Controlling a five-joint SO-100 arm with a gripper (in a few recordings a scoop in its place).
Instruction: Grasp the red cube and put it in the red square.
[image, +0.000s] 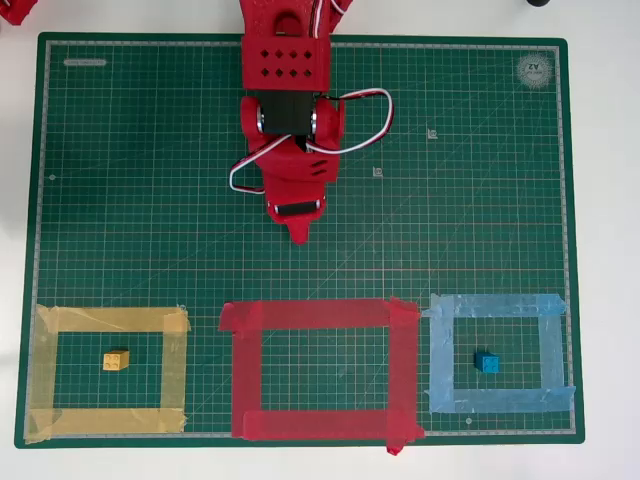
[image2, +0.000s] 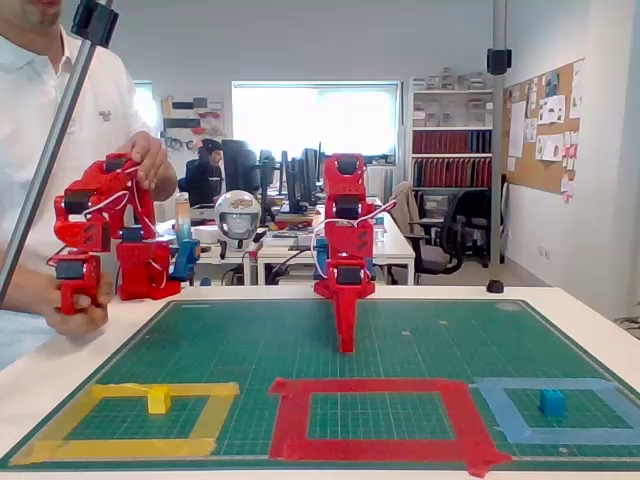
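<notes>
The green mat (image: 120, 200) covers the bench. The red square (image: 318, 315) lies at its front edge, between the yellow and blue outlines. The overhead view shows the fingers (image: 298, 235) behind the square. In the fixed view they point down to the mat (image2: 346, 345). I cannot tell their gap, nor whether they hold the red cube.

Red arm (image: 290, 120) over a green mat (image: 150, 200), three tape outlines below it.

The arm reaches down from the top edge, its gripper (image: 298, 232) ending in a point above the red square (image: 320, 315) and apart from it (whether the jaws are parted cannot be told). The red square holds only bare mat. At left a yellow cube (image: 116, 360) lies inside the yellow outline (image: 110, 320); at right a blue cube (image: 487, 363) lies inside the blue outline (image: 495, 305).
</notes>
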